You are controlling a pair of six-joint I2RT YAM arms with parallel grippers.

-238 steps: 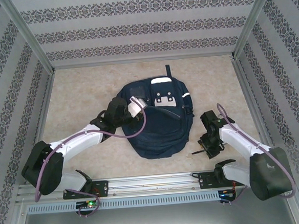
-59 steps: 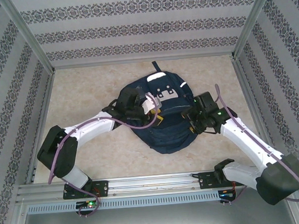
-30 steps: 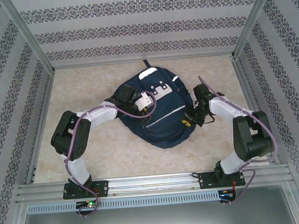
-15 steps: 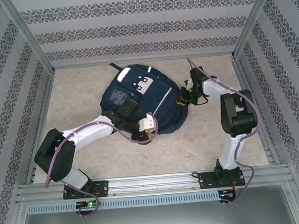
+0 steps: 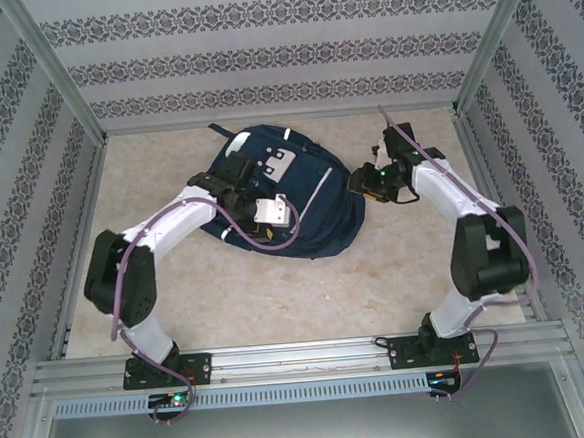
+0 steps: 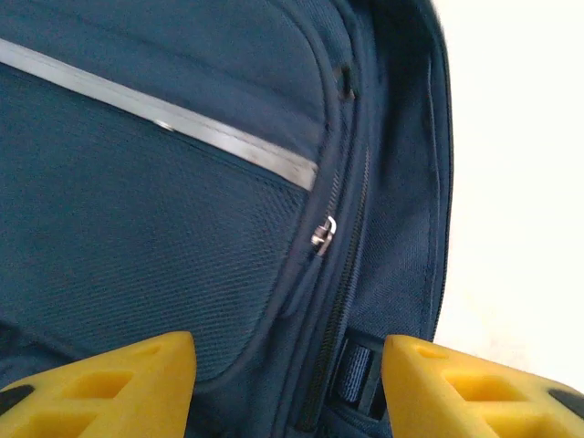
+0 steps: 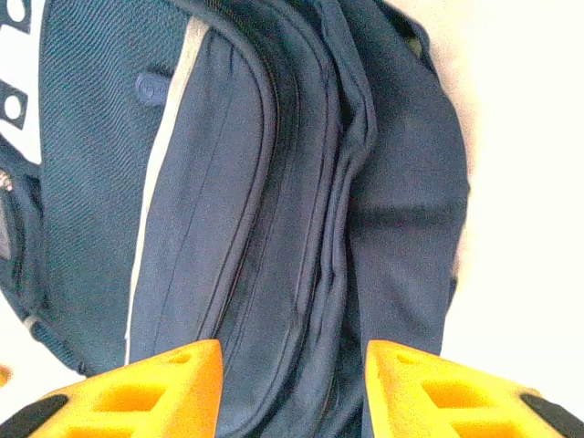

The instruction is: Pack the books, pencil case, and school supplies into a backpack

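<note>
The dark navy backpack (image 5: pixel 307 213) lies flat at the middle back of the table, white patches toward the far side. My left gripper (image 5: pixel 261 239) hovers over its near-left part, open. In the left wrist view its yellow fingers (image 6: pixel 109 383) straddle a zipper line with a small metal pull (image 6: pixel 322 231) beside a reflective stripe (image 6: pixel 182 123). My right gripper (image 5: pixel 358 186) is at the backpack's right edge, open. Its orange fingers (image 7: pixel 146 388) stand on either side of a fold of the bag's side fabric (image 7: pixel 347 228) without pinching it. The books, pencil case and school supplies are hidden.
Patterned walls with metal corner posts (image 5: pixel 475 46) close in the table on three sides. An aluminium rail (image 5: pixel 302 364) carrying both arm bases runs along the near edge. Beige tabletop (image 5: pixel 308 298) lies between the backpack and the rail.
The backpack has been swung toward the far left of the table. My right gripper has opened and released the bag's right edge. The left gripper shifted back over the bag and widened slightly.
</note>
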